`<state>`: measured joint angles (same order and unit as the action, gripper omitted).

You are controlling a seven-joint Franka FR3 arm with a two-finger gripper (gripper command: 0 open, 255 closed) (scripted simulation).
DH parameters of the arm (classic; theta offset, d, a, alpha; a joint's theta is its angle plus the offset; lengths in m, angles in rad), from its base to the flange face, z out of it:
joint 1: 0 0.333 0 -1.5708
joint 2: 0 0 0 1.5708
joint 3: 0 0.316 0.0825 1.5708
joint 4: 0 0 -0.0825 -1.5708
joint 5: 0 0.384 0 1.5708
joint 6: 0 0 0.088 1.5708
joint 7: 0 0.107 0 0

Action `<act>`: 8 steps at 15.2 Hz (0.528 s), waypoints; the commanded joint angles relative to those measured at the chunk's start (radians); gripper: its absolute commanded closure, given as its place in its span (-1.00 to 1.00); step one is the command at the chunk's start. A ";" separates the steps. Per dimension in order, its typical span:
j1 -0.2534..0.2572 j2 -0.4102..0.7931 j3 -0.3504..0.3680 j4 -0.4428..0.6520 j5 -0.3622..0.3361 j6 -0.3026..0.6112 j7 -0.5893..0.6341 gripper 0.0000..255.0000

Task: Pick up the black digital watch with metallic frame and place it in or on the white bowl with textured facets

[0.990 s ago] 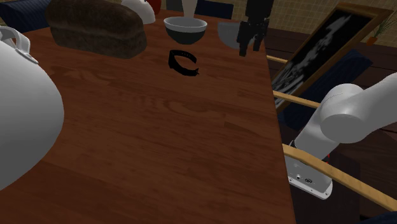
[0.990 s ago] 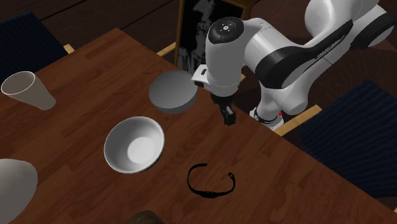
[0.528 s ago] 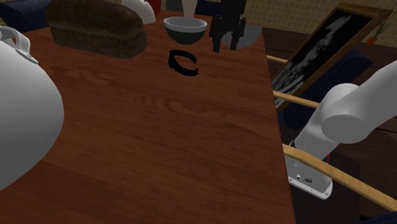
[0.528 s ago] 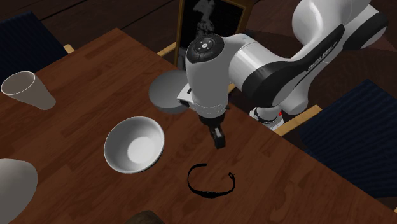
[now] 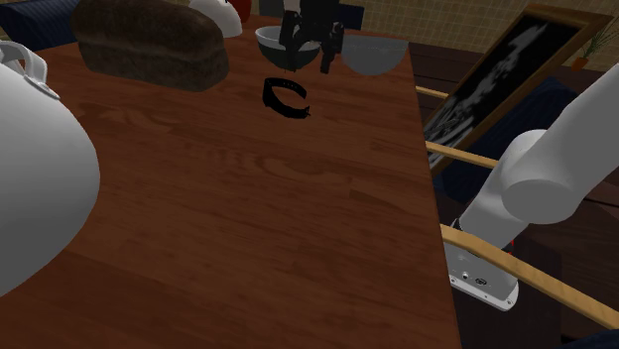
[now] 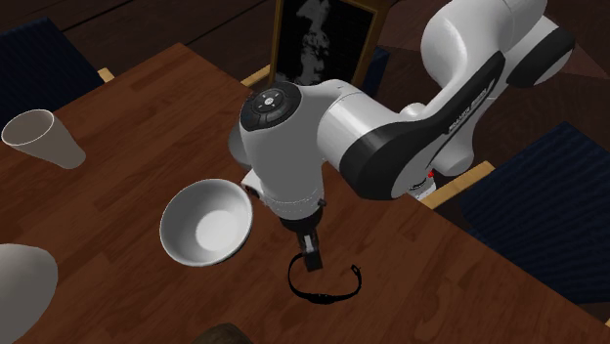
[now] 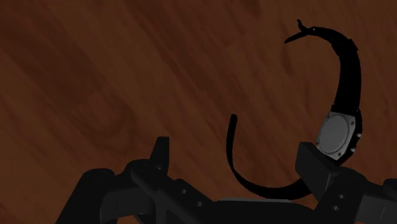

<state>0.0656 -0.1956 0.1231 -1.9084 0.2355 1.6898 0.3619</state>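
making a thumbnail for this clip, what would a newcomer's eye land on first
Most likely the bulky white arm, bent over the middle of the wooden table in the second exterior view. Under it the open black gripper hangs close over the black watch, which lies curled on the wood beside the empty white bowl.

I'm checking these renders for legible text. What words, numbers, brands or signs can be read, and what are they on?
None can be read.
Pale lettering on the Franka arm, along its dark link: too small to read.
Digital watch: its face is plain grey, no digits.
Framed picture: black-and-white shapes, no words.
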 commanded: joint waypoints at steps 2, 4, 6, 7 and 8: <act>0.005 0.013 0.007 -0.015 0.006 0.032 0.008 -1.00; 0.007 0.012 0.010 -0.043 0.008 0.059 0.007 -1.00; 0.009 0.011 0.014 -0.069 0.010 0.086 0.006 -1.00; 0.010 0.012 0.015 -0.077 0.011 0.093 0.005 -1.00; 0.010 0.011 0.015 -0.077 0.011 0.093 0.005 -1.00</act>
<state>0.0748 -0.1838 0.1371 -1.9782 0.2459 1.7762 0.3673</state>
